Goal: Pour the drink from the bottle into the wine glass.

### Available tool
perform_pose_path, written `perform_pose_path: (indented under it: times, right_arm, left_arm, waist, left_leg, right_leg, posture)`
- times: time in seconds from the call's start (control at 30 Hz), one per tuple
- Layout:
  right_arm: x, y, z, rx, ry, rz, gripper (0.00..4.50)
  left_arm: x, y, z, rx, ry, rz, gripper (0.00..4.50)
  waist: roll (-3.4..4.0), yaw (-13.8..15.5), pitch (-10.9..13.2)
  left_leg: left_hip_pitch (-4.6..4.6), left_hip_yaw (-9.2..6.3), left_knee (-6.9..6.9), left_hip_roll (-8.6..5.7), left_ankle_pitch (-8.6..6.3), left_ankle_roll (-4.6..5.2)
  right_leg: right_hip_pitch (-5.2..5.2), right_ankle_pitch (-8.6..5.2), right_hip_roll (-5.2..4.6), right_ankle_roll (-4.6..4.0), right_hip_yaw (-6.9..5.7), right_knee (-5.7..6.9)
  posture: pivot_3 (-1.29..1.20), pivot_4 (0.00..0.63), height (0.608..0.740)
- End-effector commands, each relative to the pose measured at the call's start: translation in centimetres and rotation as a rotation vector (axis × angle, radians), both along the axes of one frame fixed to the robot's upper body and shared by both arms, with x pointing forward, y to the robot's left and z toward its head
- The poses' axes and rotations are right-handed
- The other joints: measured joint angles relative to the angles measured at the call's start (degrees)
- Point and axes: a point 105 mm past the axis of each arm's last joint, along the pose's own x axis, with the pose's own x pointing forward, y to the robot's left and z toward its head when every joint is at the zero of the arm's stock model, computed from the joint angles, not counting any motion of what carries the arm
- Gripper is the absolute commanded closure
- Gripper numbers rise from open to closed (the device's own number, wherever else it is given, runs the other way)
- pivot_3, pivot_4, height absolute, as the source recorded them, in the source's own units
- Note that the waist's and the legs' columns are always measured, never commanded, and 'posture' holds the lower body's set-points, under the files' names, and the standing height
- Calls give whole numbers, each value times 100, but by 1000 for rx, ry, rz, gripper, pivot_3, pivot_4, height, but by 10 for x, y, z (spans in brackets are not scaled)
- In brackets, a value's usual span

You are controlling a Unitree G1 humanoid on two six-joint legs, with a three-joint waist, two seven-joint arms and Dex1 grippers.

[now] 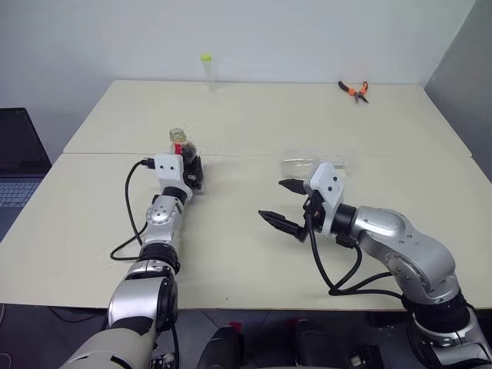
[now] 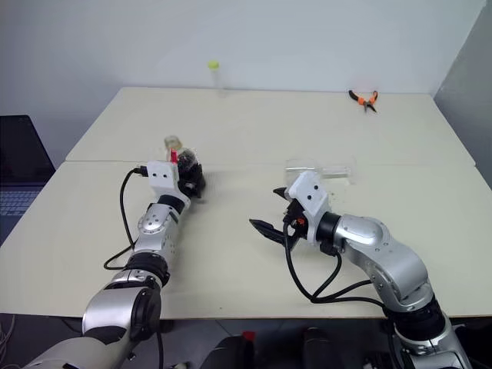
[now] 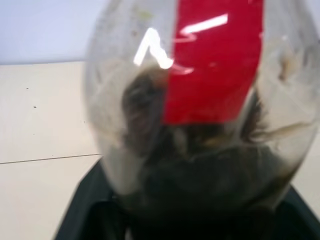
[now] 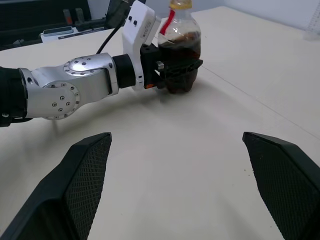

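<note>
The bottle (image 4: 181, 47) stands upright on the pale worktop (image 1: 254, 123), on the robot's left side, just in front of the seam that runs across the surface. Its cap is off, a red label strip runs down from the neck, and the drink (image 4: 181, 60) fills the bulbous lower body, dark brown-red. The left tool (image 4: 175, 67) is level with the bottle's lower half, its black fingers (image 4: 196, 64) placed on either side of the body; in the left wrist view the bottle sits right against the camera with black finger surfaces beneath it. Whether the fingers are pressing the plastic or standing slightly off it cannot be told from the pictures, so the left tool's state is recorded as undetermined. The right tool (image 1: 283, 204) hovers above the worktop near the middle, well apart from the bottle, aimed toward the robot's left, with its two fingers (image 4: 87, 180) spread wide and nothing between them. The wine glass (image 1: 304, 162) lies on its side on the worktop just beyond the right tool, clear and hard to make out against the surface. At the far edge stands a slim clear tube (image 1: 207, 71) with a yellow-green cap; orange-handled pliers (image 1: 354, 91) lie at the far right. A laptop (image 1: 17, 165) sits off the worktop's left edge.
</note>
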Motion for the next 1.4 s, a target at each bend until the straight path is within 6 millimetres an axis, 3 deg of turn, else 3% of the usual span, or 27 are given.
perform_pose_path:
  times: [0.03, 0.1, 0.47, 0.77, 0.97, 1.07, 1.13, 1.23, 1.4]
  right_arm:
    - [-1, 1, 12, 9, -54, 15, 0]
    - [-1, 1, 12, 9, -53, 14, 0]
    - [-4, -5, 8, -3, -38, 5, 0]
    - [-11, -24, -7, -37, -1, -43, 0]
    - [0, -58, -6, -93, -107, -219, 0]
    - [15, -72, -3, -144, -215, -342, 0]
    - [28, -81, -1, -179, -300, -455, 0]
    - [44, -88, -11, -415, -493, -541, 0]
    - [71, -100, -25, -704, -664, -629, 0]
  left_arm:
    - [-4, 5, 6, -17, -45, 7, 598]
    - [-6, 6, 4, -23, -47, 7, 24]
    - [-31, 7, 7, -1, -105, 11, 24]
    - [-74, 21, 1, 16, -66, 86, 24]
    - [-106, -15, -23, 181, 60, -175, 24]
    - [-111, -30, -25, 153, 94, -266, 24]
    - [-116, -51, -22, 144, 112, -386, 24]
    - [-122, -74, -12, 119, 141, -563, 24]
    - [-122, -84, 10, 155, 167, -762, 24]
  waist:
    - [0, -2, 0]
    - [0, -2, 0]
    - [0, -3, 0]
    - [0, 4, -1]
    - [2, 7, -2]
    - [1, 8, -2]
    - [1, 5, -2]
    - [2, 5, -2]
    - [3, -8, -2]
  left_leg:
    - [0, 1, 0, 0, 0, 0]
    - [0, 0, 0, 0, 0, 0]
    - [0, -2, -1, 3, 0, -1]
    - [2, -1, -3, 5, -8, 11]
    - [9, 2, -4, 5, -11, 17]
    - [11, 0, -4, 6, -11, 18]
    - [11, 2, -4, 7, -11, 17]
    - [12, 11, -4, 6, -5, 7]
    - [14, 12, -9, 10, 2, -6]
  right_leg:
    - [0, 0, 0, 0, 0, 0]
    - [0, 0, 0, 0, 0, 0]
    - [0, 0, -10, -1, 2, -1]
    - [2, 1, -20, -1, 2, -1]
    - [10, 0, -19, -1, 3, -3]
    - [13, 0, -11, -1, -1, -2]
    - [13, 0, -3, -1, -1, -2]
    - [12, 0, -2, -1, 6, -1]
    - [9, 0, 8, -2, 6, 0]
  posture:
    - [0, 150, 740]
    - [0, 150, 740]
    - [0, 150, 740]
    - [0, 150, 740]
    - [0, 150, 740]
    - [0, 150, 740]
    - [0, 150, 740]
    - [0, 150, 740]
    - [0, 150, 740]
